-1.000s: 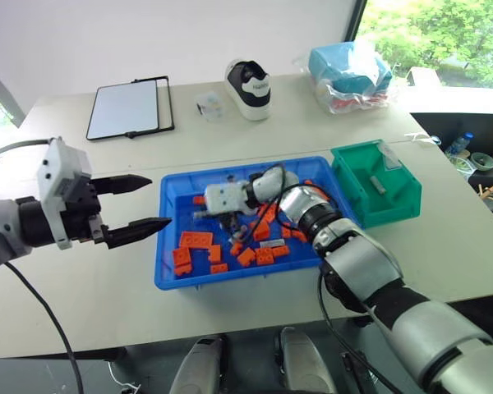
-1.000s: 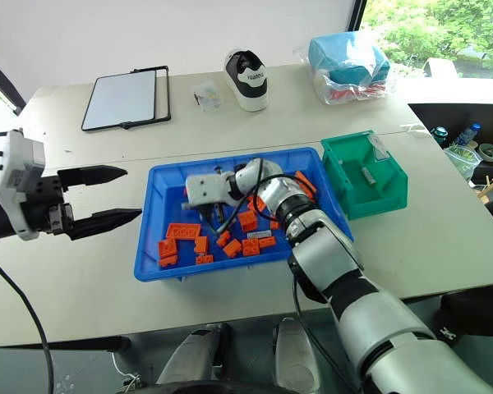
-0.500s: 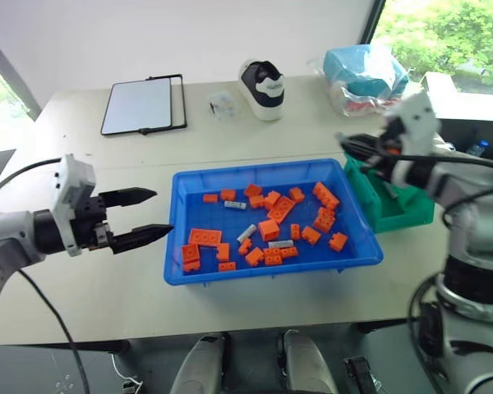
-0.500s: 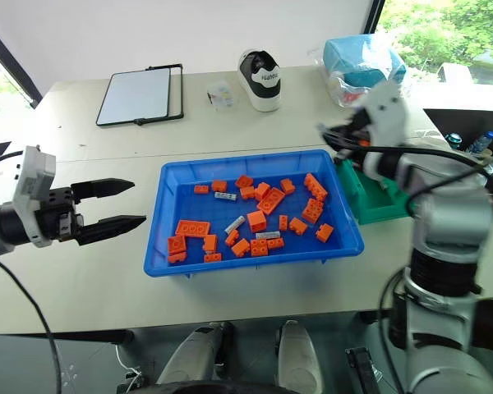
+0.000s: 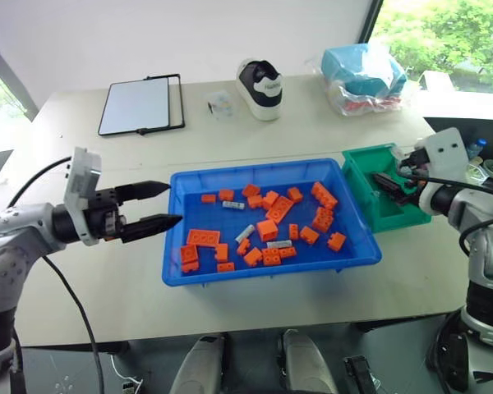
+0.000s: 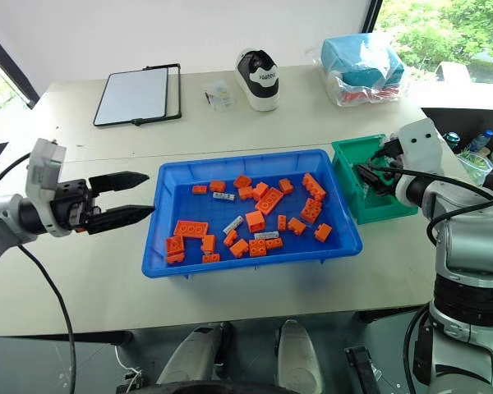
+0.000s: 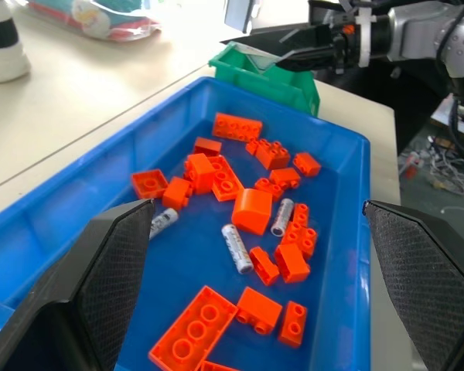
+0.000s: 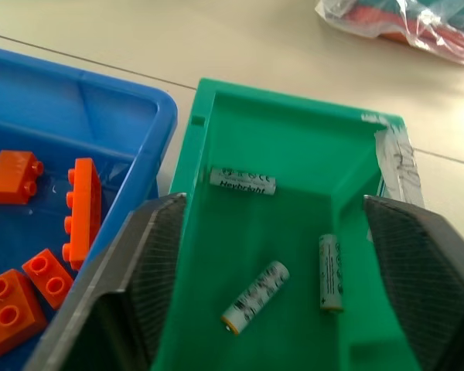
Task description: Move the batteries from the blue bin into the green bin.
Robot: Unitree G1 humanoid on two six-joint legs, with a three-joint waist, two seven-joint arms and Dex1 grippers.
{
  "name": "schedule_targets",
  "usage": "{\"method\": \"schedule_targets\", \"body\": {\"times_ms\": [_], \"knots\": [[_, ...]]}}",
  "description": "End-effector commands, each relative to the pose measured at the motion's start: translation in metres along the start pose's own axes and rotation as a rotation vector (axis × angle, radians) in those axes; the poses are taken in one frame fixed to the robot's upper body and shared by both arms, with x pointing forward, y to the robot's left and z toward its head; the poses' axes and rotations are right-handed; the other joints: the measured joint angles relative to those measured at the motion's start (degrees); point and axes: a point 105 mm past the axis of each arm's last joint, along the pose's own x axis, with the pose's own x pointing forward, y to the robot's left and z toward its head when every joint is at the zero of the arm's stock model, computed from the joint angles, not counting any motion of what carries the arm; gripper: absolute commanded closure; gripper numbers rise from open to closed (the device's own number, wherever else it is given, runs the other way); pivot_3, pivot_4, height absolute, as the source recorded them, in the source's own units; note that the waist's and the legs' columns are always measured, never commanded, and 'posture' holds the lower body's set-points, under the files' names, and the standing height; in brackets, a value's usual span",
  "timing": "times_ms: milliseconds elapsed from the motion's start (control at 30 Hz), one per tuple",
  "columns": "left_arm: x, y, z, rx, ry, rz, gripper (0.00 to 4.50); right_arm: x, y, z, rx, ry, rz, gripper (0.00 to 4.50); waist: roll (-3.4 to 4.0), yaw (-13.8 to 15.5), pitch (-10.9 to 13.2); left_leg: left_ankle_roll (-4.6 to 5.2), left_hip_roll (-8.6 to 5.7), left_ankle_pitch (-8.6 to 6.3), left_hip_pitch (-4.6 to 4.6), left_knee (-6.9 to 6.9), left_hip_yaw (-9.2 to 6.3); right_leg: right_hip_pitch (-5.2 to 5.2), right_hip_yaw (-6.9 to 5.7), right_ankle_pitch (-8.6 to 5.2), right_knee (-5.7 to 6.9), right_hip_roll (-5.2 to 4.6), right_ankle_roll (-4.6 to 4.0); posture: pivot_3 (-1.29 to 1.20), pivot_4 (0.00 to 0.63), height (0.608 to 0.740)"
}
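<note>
Three batteries lie loose among orange bricks in the blue bin, left claw spread and empty at its near-left rim. Three more lie in the green bin, under the released right claw. Small, stiff, smooth and likely rolling, each probably wants pinching across its middle.

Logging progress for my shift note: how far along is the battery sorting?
Done: three batteries lie in the green bin. In hand: nothing; the right end effector hangs open over that bin, and the left end effector is open at the blue bin. Left: three batteries among the orange bricks.
</note>
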Motion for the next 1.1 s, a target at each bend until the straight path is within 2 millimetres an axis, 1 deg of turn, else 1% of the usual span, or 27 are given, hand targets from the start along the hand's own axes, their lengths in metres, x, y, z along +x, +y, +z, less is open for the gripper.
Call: {"method": "schedule_targets", "body": {"times_ms": [33, 67, 133, 167, 267, 300, 367, 433, 533, 633, 767, 933, 1033, 1067, 1100], "knots": [[-0.001, -0.011, 0.006, 0.043, 0.015, -0.041, 0.0, -0.003, 0.036, 0.04, -0.029, -0.166, 0.188, 0.95, 0.0, -0.1, 0.0, 0.0, 0.04, 0.0, 0.0, 0.0, 0.0, 0.0, 0.01, 0.0, -0.01, 0.0, 0.0, 0.0, 0.15, 0.731], [-0.001, -0.013, 0.005, 0.046, 0.023, -0.046, 0.0, 0.0, 0.055, 0.042, -0.036, -0.175, 0.273, 0.95, -0.01, -0.1, 0.0, 0.0, 0.08, 0.0, 0.0, 0.0, 0.0, 0.0, 0.01, 0.0, -0.01, 0.01, -0.01, 0.0, 0.15, 0.731], [-0.001, -0.016, 0.001, 0.053, 0.037, -0.047, 0.0, 0.011, 0.093, 0.04, -0.057, -0.167, 0.417, 0.95, -0.05, -0.3, 0.0, 0.01, 0.15, -0.01, 0.02, 0.0, -0.01, 0.0, 0.0, 0.0, -0.02, 0.06, -0.01, 0.0, 0.15, 0.731], [-0.001, -0.016, 0.0, 0.056, 0.041, -0.047, 0.0, 0.015, 0.104, 0.039, -0.064, -0.162, 0.454, 0.95, -0.07, -0.3, 0.0, 0.01, 0.18, -0.02, 0.04, -0.01, 0.0, 0.0, 0.01, 0.0, -0.01, 0.07, -0.03, 0.0, 0.15, 0.731], [0.0, -0.017, -0.002, 0.071, 0.045, -0.041, 0.0, 0.032, 0.15, 0.022, -0.084, -0.09, 0.599, 0.95, -0.14, -0.1, 0.0, 0.01, 0.22, -0.02, 0.04, -0.01, -0.02, 0.01, 0.01, 0.0, -0.01, 0.1, -0.05, 0.0, 0.15, 0.731], [0.0, -0.017, -0.002, 0.075, 0.045, -0.038, 0.0, 0.035, 0.161, 0.018, -0.11, -0.078, 0.635, 0.95, -0.15, 0.0, 0.0, 0.01, 0.21, -0.02, 0.04, 0.0, -0.02, 0.01, 0.01, 0.02, -0.02, 0.09, -0.08, 0.0, 0.15, 0.731], [0.001, -0.016, -0.001, 0.078, 0.042, -0.032, 0.0, 0.04, 0.175, 0.013, -0.169, -0.068, 0.682, 0.95, -0.19, 0.3, 0.1, 0.01, 0.17, -0.02, 0.03, 0.02, -0.02, 0.02, 0.01, 0.03, -0.04, 0.08, -0.1, 0.0, 0.15, 0.731], [0.0, -0.016, -0.001, 0.082, 0.04, -0.024, 0.0, 0.049, 0.19, 0.013, -0.221, -0.068, 0.719, 0.95, -0.23, 0.2, 0.1, 0.01, 0.12, -0.02, 0.01, 0.03, -0.02, 0.03, 0.0, 0.03, -0.08, 0.07, -0.1, 0.0, 0.15, 0.731], [-0.001, -0.017, 0.0, 0.084, 0.039, -0.019, 0.0, 0.06, 0.203, 0.019, -0.246, -0.084, 0.748, 0.95, -0.31, -0.2, 0.1, 0.0, 0.14, -0.02, 0.02, 0.05, -0.01, 0.02, 0.0, 0.05, -0.09, 0.12, -0.13, 0.0, 0.15, 0.731], [-0.001, -0.018, 0.001, 0.087, 0.037, -0.017, 0.0, 0.078, 0.212, 0.023, -0.29, -0.08, 0.762, 0.95, -0.33, -0.3, 0.1, 0.0, 0.23, -0.02, 0.04, 0.03, -0.03, 0.0, 0.01, 0.11, -0.06, 0.29, -0.11, 0.0, 0.15, 0.731], [-0.001, -0.019, 0.003, 0.099, 0.028, -0.003, 0.0, 0.093, 0.225, 0.006, -0.362, -0.014, 0.817, 0.95, -0.37, -0.2, 0.1, -0.01, 0.24, -0.02, 0.05, 0.0, -0.06, -0.01, 0.0, 0.16, -0.04, 0.33, -0.03, 0.0, 0.15, 0.731], [0.001, -0.02, 0.005, 0.108, 0.019, 0.006, 0.0, 0.101, 0.237, -0.009, -0.399, 0.034, 0.87, 0.95, -0.41, -0.2, 0.1, -0.02, 0.23, -0.02, 0.05, 0.01, -0.04, -0.01, 0.01, 0.18, -0.04, 0.32, -0.01, 0.0, 0.15, 0.731], [0.003, -0.021, 0.007, 0.113, 0.012, 0.009, 0.0, 0.106, 0.238, -0.016, -0.416, 0.053, 0.869, 1.73, -0.43, -0.3, 0.1, -0.02, 0.23, -0.02, 0.09, 0.01, -0.05, 0.0, 0.01, 0.19, -0.01, 0.34, -0.02, 0.0, 0.15, 0.731], [0.003, -0.021, 0.008, 0.114, 0.01, 0.01, 0.0, 0.107, 0.238, -0.016, -0.417, 0.052, 0.867, 2.22, -0.43, -0.3, 0.1, -0.02, 0.23, -0.02, 0.1, 0.01, -0.05, 0.0, 0.01, 0.19, 0.0, 0.34, -0.02, 0.0, 0.15, 0.731], [0.003, -0.021, 0.009, 0.115, 0.006, 0.01, 0.0, 0.107, 0.238, -0.013, -0.408, 0.038, 0.867, 2.68, -0.43, -0.3, 0.1, -0.03, 0.24, -0.02, 0.1, 0.01, -0.06, 0.0, 0.01, 0.19, 0.01, 0.35, -0.02, 0.0, 0.15, 0.731]]}}
